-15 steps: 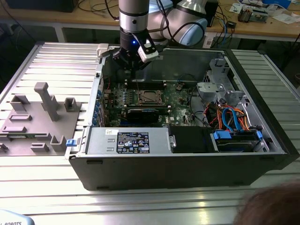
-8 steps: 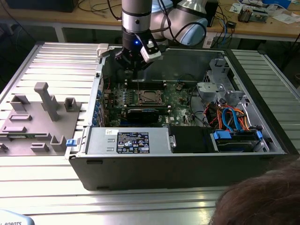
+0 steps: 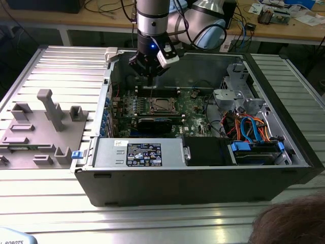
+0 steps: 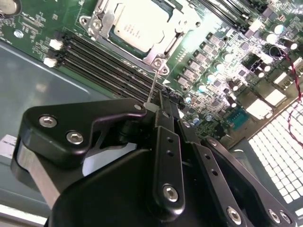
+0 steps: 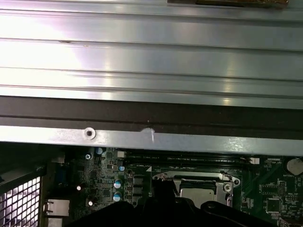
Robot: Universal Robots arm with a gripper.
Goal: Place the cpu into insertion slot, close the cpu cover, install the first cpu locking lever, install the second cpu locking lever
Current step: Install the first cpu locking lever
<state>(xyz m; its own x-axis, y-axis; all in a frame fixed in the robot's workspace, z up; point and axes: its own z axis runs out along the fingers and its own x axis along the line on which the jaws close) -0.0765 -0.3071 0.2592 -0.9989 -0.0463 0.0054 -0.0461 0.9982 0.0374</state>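
The cpu lies flat in the insertion slot on the green board, its silver top showing through the cut-out of the cpu cover, which lies down around it. A thin wire locking lever rises from the socket's corner to my fingertips. My gripper has its black fingers drawn together beside the lever's free end. In the exterior view the gripper hangs inside the open case, a little above and behind the socket. The first wrist view shows the cpu just beyond the gripper.
Narrow memory slots run beside the socket. A power supply box fills the case's front, and a drive cage with coloured cables stands at the exterior view's right. A grey fixture tray sits outside the case. A person's head shows at the corner.
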